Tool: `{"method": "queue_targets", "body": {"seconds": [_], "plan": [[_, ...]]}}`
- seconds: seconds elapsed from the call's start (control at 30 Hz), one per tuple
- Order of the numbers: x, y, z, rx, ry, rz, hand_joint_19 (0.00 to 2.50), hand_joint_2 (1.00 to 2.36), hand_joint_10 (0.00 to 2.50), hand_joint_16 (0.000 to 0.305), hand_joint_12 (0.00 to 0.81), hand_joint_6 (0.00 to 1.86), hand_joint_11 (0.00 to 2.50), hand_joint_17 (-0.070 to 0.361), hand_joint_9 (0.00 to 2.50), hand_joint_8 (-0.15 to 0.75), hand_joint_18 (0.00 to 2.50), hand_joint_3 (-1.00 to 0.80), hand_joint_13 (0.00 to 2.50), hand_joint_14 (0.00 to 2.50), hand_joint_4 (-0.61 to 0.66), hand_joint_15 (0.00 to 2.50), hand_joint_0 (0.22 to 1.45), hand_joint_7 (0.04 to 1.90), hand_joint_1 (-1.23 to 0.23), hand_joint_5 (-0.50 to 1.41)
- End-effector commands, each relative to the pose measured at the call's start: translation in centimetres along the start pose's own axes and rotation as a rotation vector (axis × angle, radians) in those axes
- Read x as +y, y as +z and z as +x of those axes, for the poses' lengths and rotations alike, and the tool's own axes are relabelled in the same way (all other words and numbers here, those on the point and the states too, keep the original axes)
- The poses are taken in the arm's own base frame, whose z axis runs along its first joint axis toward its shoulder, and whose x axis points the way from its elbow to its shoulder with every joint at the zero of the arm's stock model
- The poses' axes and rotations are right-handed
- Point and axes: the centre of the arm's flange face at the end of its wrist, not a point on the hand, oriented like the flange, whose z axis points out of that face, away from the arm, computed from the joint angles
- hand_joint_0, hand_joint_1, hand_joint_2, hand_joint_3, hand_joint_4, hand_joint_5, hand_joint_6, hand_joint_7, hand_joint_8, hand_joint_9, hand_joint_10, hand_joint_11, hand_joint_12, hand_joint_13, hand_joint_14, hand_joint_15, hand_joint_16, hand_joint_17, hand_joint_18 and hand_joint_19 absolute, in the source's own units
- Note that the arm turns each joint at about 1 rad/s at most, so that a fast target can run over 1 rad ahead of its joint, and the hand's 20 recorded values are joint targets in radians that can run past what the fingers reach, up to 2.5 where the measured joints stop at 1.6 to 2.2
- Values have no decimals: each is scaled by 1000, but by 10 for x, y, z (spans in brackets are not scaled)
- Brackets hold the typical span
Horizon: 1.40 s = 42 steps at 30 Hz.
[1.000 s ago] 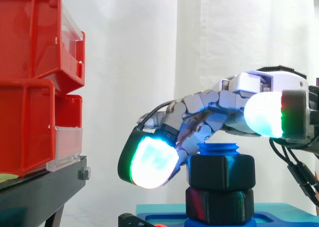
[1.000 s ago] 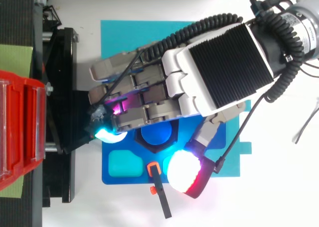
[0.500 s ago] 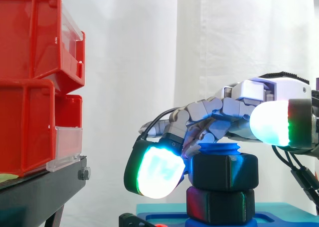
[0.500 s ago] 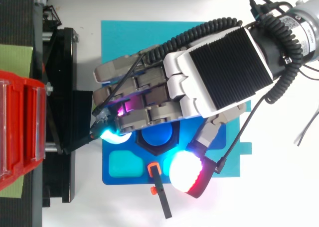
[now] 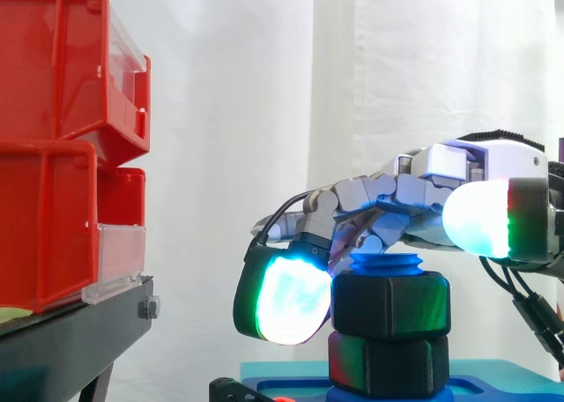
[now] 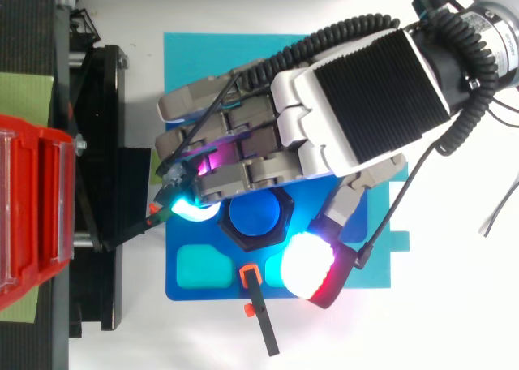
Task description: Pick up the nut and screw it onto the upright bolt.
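A blue upright bolt (image 5: 384,264) rises from a blue base plate (image 6: 182,289), and its round top (image 6: 254,216) shows from above. Two black hex nuts sit stacked on it: the upper nut (image 5: 392,305) near the bolt's tip and a lower nut (image 5: 388,367) beneath it. My hand (image 6: 340,118) reaches in from the right over the bolt, its fingers curled round the upper nut. A cyan-green glowing fingertip (image 5: 284,298) presses the nut's left side. The white-red thumb pad (image 6: 308,264) sits at the nut's near side.
Red bins (image 5: 53,146) are stacked on a black stand (image 5: 70,331) at the left, close to my fingertips. A teal mat (image 6: 195,53) lies under the base plate. A black tool with an orange clip (image 6: 259,313) lies by the plate's front edge.
My hand has turned about the bolt: the fingertip moved right, up against the upper nut, the thumb shifted slightly, and the nut's faces have turned with it.
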Motion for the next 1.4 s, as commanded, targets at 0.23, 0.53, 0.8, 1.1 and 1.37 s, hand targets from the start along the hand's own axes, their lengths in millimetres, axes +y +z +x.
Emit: {"method": "queue_targets", "body": {"seconds": [0.23,0.53,0.8,1.1,1.37], "plan": [[-9,-9,-2,2,-5,-1,0,1000,0,27,260,505,0,61,854,275,355,-500,602,0,238,0,510,1207,-128,-23],[-17,-19,-4,8,-7,4,0,1000,0,25,245,502,0,56,943,277,402,-500,648,0,209,0,517,1333,-173,25],[-25,-26,-7,5,-14,6,0,1000,0,23,227,558,0,51,1044,275,451,-500,704,0,169,0,521,1271,-184,44],[-34,-36,-10,6,-19,3,0,1000,0,22,217,572,0,49,1120,266,501,-500,748,0,171,0,503,1246,-114,52],[-41,-38,-20,-7,-31,-4,0,1000,0,26,246,505,0,58,1045,269,464,-500,710,0,216,0,476,1157,-39,5]]}}
